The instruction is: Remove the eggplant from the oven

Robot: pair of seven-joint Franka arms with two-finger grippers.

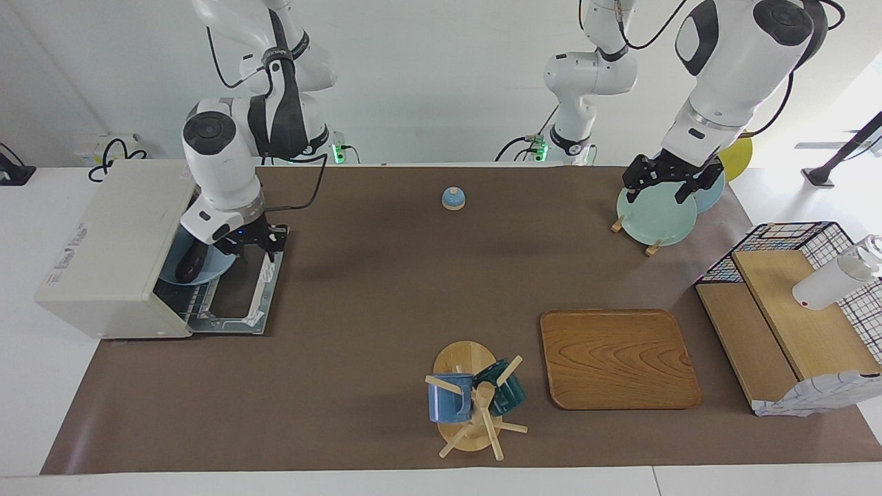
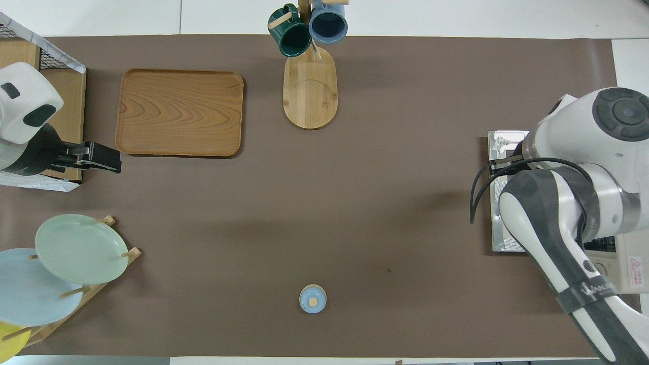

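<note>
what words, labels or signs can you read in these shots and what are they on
Nothing reads in full.
Right arm: a dark band carries white lettering, too blurred to quote.
Oven: grey lettering on its cream top, too blurred to read.
Oven: a red warning triangle sticker with small print, unreadable.
Mugs, plates, wooden tray: no text visible.

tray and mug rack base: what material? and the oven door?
Tray: looks like wood, satin finish, with bold swirling grain. Rack base: pale wood, possibly bamboo, with faint straight grain. Oven door, lying open: shiny metal-looking frame; the panel inside seems glass, though that is hard to confirm.
</note>
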